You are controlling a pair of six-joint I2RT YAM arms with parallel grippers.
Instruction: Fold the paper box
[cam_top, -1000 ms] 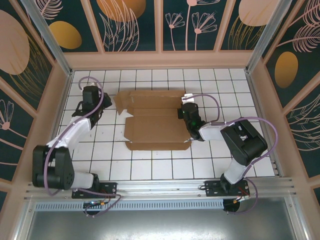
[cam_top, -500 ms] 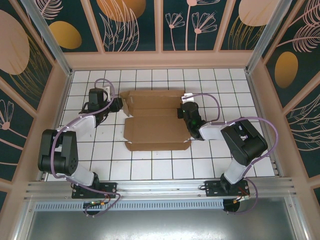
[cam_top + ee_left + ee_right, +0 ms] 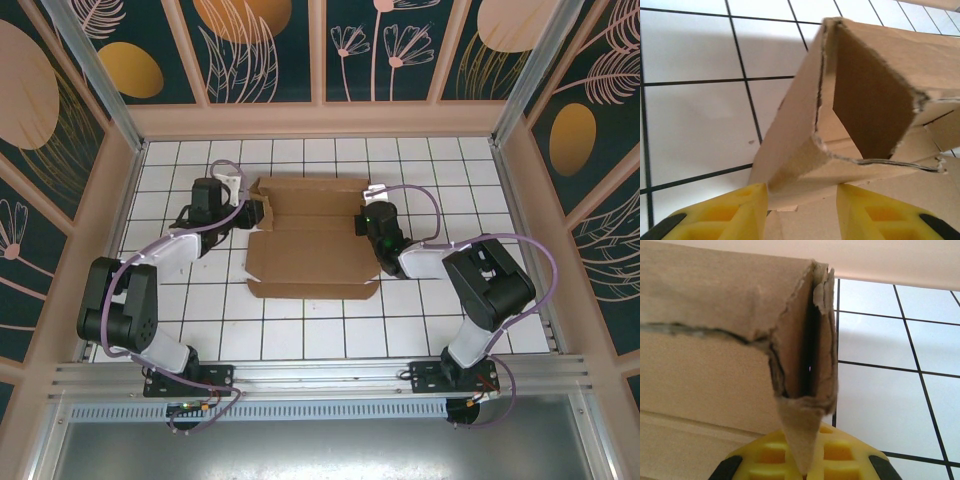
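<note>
The paper box point(image 3: 310, 250) is a brown die-cut sheet lying mostly flat on the white grid table, with its back panel and side flaps partly raised. My left gripper point(image 3: 250, 211) is at the sheet's left flap. In the left wrist view its yellow fingers point(image 3: 735, 212) stand apart, and the raised flap point(image 3: 860, 95) has its corner between them. My right gripper point(image 3: 367, 222) is at the right edge of the sheet. In the right wrist view it point(image 3: 805, 467) is shut on a thin folded flap point(image 3: 807, 365) that stands upright.
The grid table point(image 3: 300, 330) is walled by a beige frame point(image 3: 320, 120) at the back and on both sides. An aluminium rail point(image 3: 320, 375) with the arm bases runs along the near edge. Bare tiles lie in front of the sheet.
My left arm has swung right from the table's left side to the sheet's left flap, and its jaws have opened around it. The right gripper has kept its hold in place.
</note>
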